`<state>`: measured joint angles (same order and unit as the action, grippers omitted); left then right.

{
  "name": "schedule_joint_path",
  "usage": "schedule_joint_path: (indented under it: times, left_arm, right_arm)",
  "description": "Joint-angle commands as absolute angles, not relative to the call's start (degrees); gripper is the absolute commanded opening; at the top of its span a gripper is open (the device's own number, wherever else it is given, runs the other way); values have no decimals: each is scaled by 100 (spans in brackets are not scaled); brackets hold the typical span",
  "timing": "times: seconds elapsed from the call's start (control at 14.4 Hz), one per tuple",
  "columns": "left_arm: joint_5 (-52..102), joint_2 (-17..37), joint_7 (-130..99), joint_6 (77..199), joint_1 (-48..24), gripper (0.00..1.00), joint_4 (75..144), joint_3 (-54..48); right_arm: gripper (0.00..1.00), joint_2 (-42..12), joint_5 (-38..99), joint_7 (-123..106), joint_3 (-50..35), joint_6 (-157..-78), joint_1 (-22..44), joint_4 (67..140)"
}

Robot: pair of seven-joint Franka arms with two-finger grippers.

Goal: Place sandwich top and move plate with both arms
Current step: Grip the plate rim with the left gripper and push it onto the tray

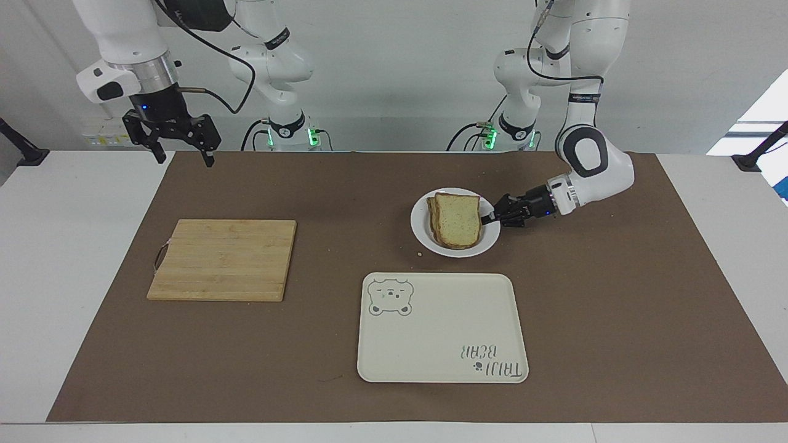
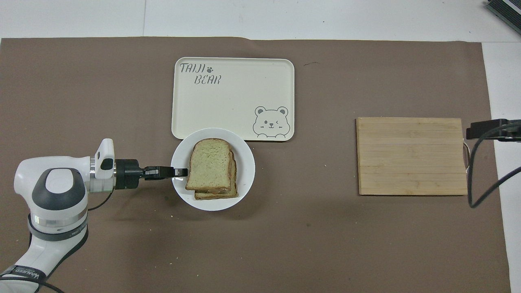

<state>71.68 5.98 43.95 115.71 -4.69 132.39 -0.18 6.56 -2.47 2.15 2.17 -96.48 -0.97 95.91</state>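
The sandwich top (image 1: 458, 217) already lies on the stacked bread, and the whole sandwich sits on the plate (image 1: 420, 234) — so the first half of the job looks done, and the carrying is under way. The left gripper (image 1: 492, 218) is clamped on the plate's rim at about three o'clock as seen from across the table, its fingertips pinched together over the edge. In the overhead view the plate's (image 2: 248, 179) rim overlaps the corner of the cream tray (image 2: 234, 101) at the tray's seven o'clock; whether the plate is raised or resting there is hard to say from either angle. The likely destination, judging by that heading, is the tray, and the plate is not yet set down inside it.

The right gripper (image 1: 178, 154) hangs high over the table's edge, at roughly eleven o'clock from the wooden cutting board (image 1: 223, 259), its jaws wide apart and holding nothing — this arm waits. The board is bare of bread.

What seems left: bringing the plate fully over the tray, lowering it flat, and letting go. A one-sided pinch on a glossy rim with loose bread on top could tip or slide, so a level carry matters.
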Motion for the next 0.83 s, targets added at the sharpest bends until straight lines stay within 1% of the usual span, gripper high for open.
schedule_joint_path:
  times: [0.0, 0.14, 0.28, 0.49, 0.56, 0.76]
  left_arm:
    - [6734, 1220, 3615, 11250, -378, 0, 12194, -35]
    - [6627, 1502, 3140, 11250, -387, 0, 11639, -44]
    - [6426, 1756, 2814, 11311, -387, 0, 11208, -70]
    - [6328, 2327, 2313, 11390, -518, 0, 10251, -105]
    - [6302, 2494, 2294, 11399, -562, 0, 10022, -105]
    - [6267, 2978, 2312, 11802, -562, 0, 9643, -184]
  right_arm:
    - [100, 650, -378, 299, 211, -9378, -176, 9212]
    - [100, 650, -422, 264, 281, -9334, -219, 9211]
    - [100, 633, -396, 255, 369, -9124, -229, 9202]
    - [100, 598, -299, 299, 334, -9070, -211, 9237]
    - [100, 606, -290, 299, 334, -9062, -185, 9298]
    - [100, 615, -299, 282, 308, -9061, -184, 9290]
